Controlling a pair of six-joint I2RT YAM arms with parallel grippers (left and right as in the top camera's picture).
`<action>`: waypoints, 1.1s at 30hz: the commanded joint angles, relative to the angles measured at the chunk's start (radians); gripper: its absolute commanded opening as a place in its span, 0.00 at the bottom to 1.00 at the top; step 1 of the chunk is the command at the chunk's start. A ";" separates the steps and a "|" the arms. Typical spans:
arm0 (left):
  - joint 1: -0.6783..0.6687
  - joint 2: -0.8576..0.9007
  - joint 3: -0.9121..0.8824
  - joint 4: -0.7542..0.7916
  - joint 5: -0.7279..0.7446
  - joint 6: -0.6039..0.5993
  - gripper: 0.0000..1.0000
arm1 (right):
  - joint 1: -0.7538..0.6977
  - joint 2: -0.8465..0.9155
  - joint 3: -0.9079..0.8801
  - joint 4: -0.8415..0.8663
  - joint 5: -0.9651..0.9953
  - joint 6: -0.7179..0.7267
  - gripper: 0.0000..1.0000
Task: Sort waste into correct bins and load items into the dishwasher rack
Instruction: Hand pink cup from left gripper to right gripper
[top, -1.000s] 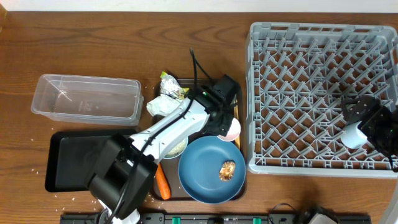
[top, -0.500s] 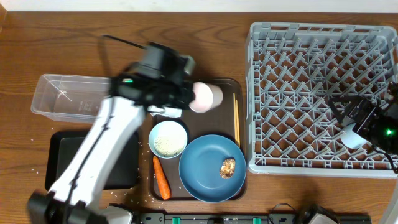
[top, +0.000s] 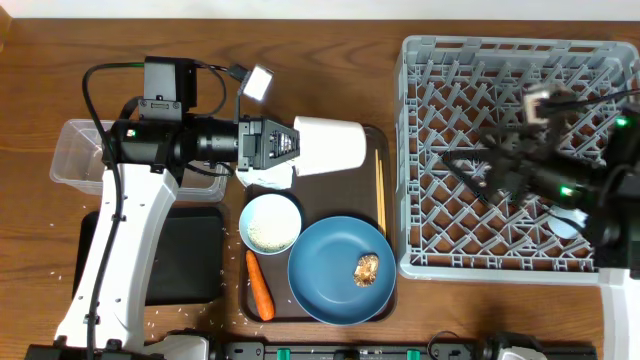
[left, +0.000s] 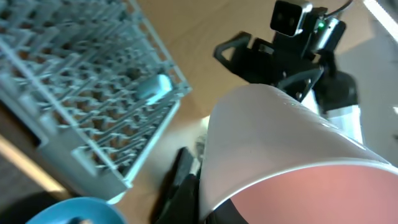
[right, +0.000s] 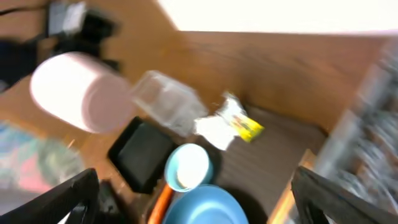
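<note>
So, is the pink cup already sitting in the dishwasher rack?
No, the left pincer holds the pink cup in the air over the brown tray, left of the dishwasher rack.

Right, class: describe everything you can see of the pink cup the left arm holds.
The pink cup is a small, pale pink tumbler, smooth, seemingly plastic, no handle. It lies sideways in the air, one end gripped by the jaws of the left gripper, the other pointing toward the grey rack. It hangs above the brown tray, touching nothing else.
</note>
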 joint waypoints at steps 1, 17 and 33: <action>-0.001 -0.001 0.019 0.002 0.109 -0.029 0.06 | 0.137 -0.005 -0.001 0.085 -0.095 -0.019 0.93; -0.014 -0.066 0.019 0.001 0.109 -0.091 0.06 | 0.476 0.121 -0.001 0.380 -0.026 -0.019 0.93; -0.014 -0.079 0.019 0.003 0.109 -0.090 0.06 | 0.549 0.169 0.000 0.504 -0.101 -0.019 0.66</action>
